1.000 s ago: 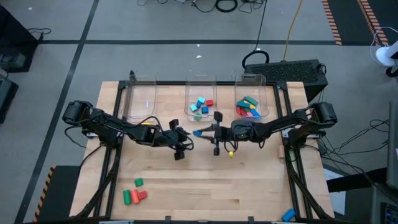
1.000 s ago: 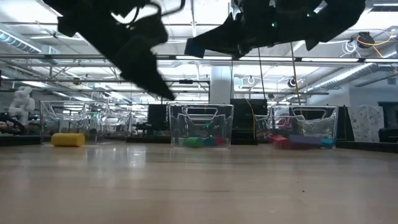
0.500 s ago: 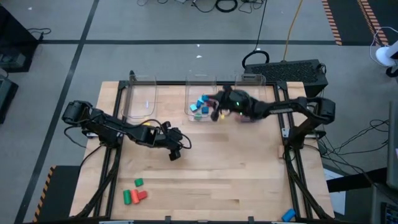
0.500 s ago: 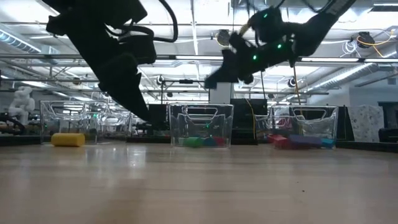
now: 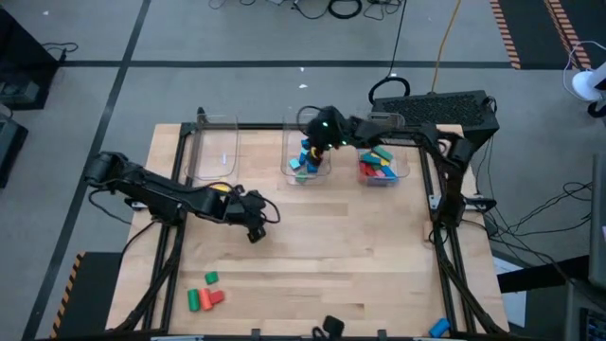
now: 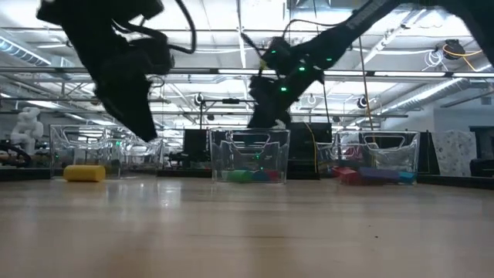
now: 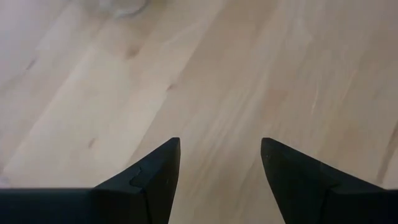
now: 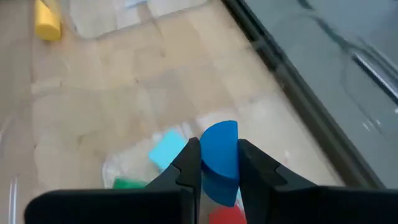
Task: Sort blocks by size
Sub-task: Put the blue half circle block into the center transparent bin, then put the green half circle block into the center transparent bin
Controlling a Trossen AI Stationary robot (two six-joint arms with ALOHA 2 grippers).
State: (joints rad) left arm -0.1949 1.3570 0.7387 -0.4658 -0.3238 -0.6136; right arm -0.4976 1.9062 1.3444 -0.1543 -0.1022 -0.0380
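Right gripper (image 8: 219,163): closed on a blue block (image 8: 219,155), which is pinched between the two fingers; held above the middle bin (image 5: 307,170), as seen in the high view.
Blue block: a rounded top edge is shown in the right wrist view; it is lifted clear of the middle bin's floor.
Left gripper (image 7: 220,163): fingers spread apart, nothing between them; hung over bare table (image 5: 360,256) in front of the left bin (image 5: 214,156), well apart from the middle bin.
Middle bin: clear; small blocks in light blue (image 8: 168,149), green (image 8: 129,183) and red (image 8: 225,215) are seen lying inside, under the right gripper.
Right bin (image 5: 383,163): just beside the middle bin, on the right arm's side; red, green, blue and pink pieces are held in it.
Left bin: beside the middle bin, on the left arm's side; it is empty.
Yellow block (image 6: 84,173): lying on the table beside the left bin, away from the middle bin, seen in the low view.
Loose blocks (image 5: 204,295): a small group in red and green, left on the table near its front edge on the left arm's side, far from the middle bin.
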